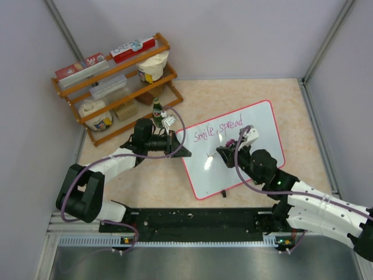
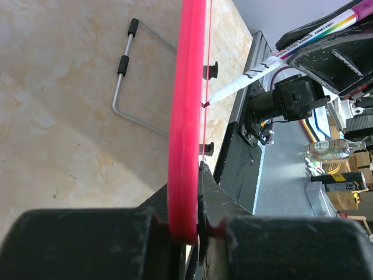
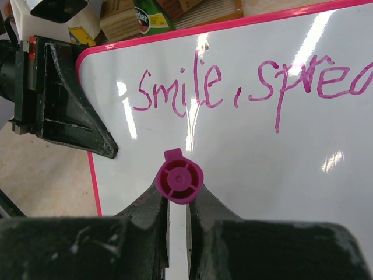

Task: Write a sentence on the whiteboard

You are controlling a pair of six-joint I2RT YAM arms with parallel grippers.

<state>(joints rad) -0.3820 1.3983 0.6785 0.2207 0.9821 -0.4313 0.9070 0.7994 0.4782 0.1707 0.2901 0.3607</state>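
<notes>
Over whiteboard [image 3: 274, 175], right claw [image 3: 178, 204] snug around marker [image 3: 179, 181].

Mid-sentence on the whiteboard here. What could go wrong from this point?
1. Only the left gripper clamps the whiteboard, at one edge of its frame; writing pressure farther along could pivot or slip it.
2. The marker in the right gripper has its tip very close to the board; slight drift could leave a stray stroke.
3. The right gripper could smear the sentence if it brushes it.
</notes>
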